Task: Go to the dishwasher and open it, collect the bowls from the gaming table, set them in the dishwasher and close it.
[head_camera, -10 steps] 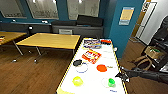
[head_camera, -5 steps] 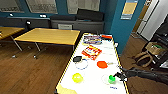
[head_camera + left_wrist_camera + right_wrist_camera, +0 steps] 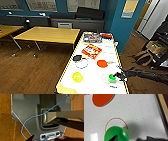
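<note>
Bowls sat scattered on the white desk (image 3: 87,80) with its yellow rim: a yellow-green bowl (image 3: 77,76) near the front edge, an orange bowl (image 3: 102,63) farther in, and a bright green bowl (image 3: 111,77) over a red ring marking. My right gripper (image 3: 118,75) reached in from the desk's right side and touched that green bowl's rim; whether it had closed on the rim, I could not tell. My left wrist camera looked down at the robot's grey base (image 3: 28,112) and a blue cable (image 3: 37,116).
</note>
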